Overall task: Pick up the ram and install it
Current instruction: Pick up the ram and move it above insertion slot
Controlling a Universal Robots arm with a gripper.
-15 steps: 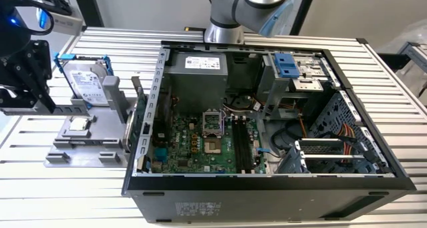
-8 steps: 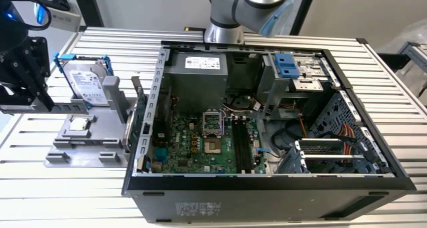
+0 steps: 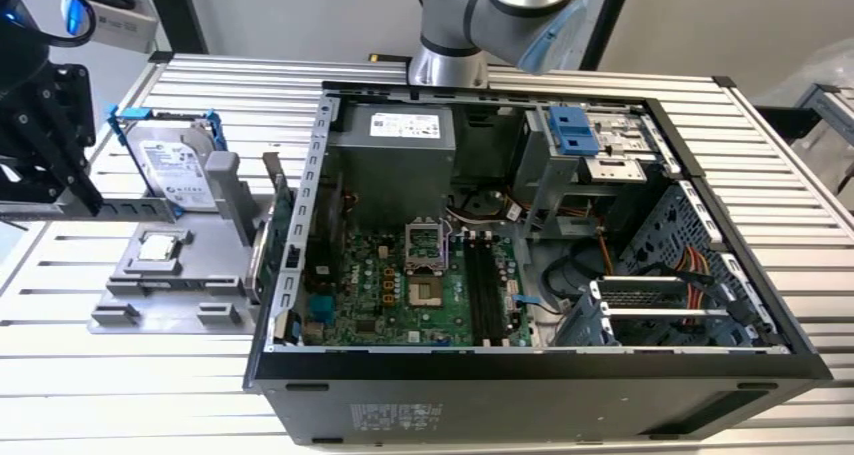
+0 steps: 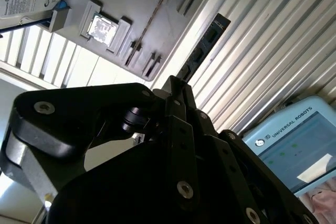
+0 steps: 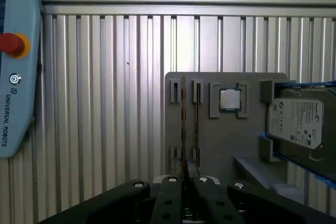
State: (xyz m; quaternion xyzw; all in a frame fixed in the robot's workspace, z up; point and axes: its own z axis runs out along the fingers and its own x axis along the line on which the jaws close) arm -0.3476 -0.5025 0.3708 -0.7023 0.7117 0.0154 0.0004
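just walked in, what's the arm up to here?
The arm's tool hangs over the grey tray, holding a ram stick. Another ram stick stands on edge in its slots, not yet lifted. The processor chip and hard drive sit beside it on the tray. The open computer case stands next to the tray, without the ram.

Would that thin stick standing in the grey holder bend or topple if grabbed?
The ram looks like a flat board, so probably stiff. Being so thin, it is likely light and fragile. On edge in the grey holder, a sideways nudge might tip it.
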